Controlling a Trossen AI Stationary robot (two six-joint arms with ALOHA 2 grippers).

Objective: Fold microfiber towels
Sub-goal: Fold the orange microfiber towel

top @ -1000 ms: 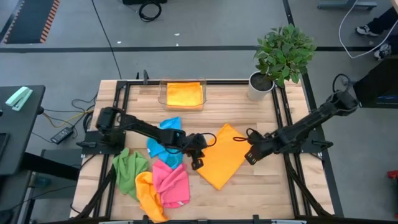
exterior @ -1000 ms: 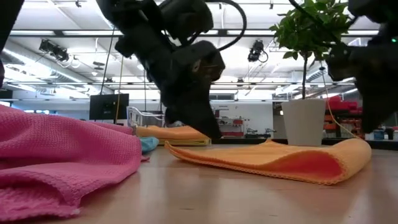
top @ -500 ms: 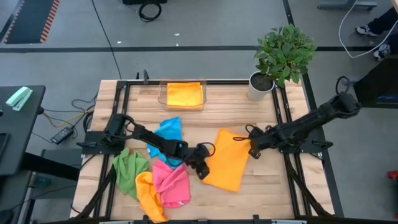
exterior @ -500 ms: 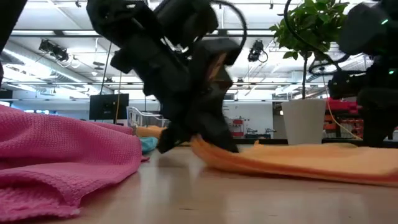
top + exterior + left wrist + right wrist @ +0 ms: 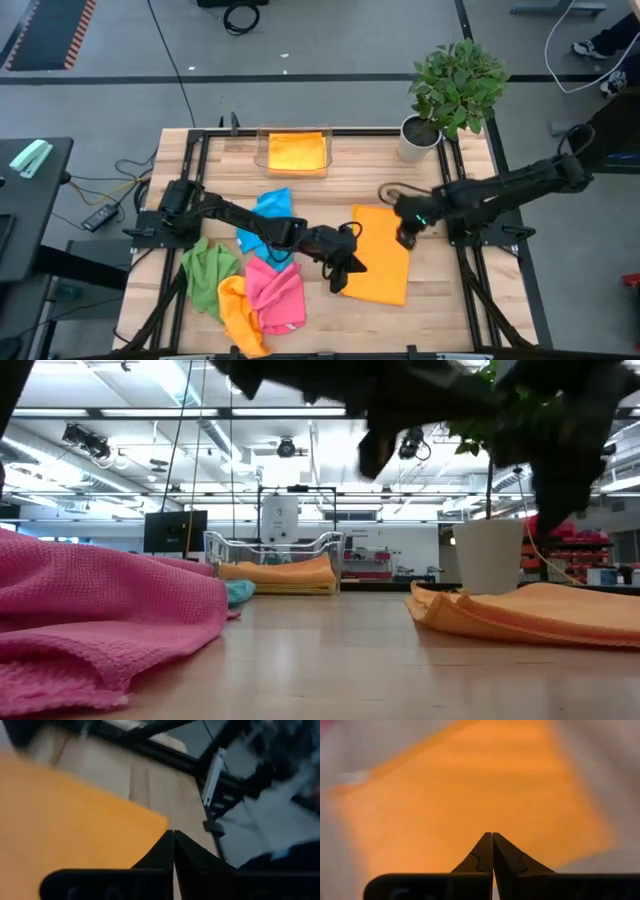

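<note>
The folded orange towel (image 5: 381,254) lies flat right of centre in the high view, the left gripper (image 5: 345,276) at its lower-left edge and the right gripper (image 5: 405,238) at its upper-right, both pinched shut, seemingly gripping nothing, though motion blurs them.

Left gripper (image 5: 343,277) jaws closed, right gripper (image 5: 405,238) jaws closed

No readable text, labels, brands or numbers in any view; nothing legible on the table, the cloths, the arms or the room behind.
</note>
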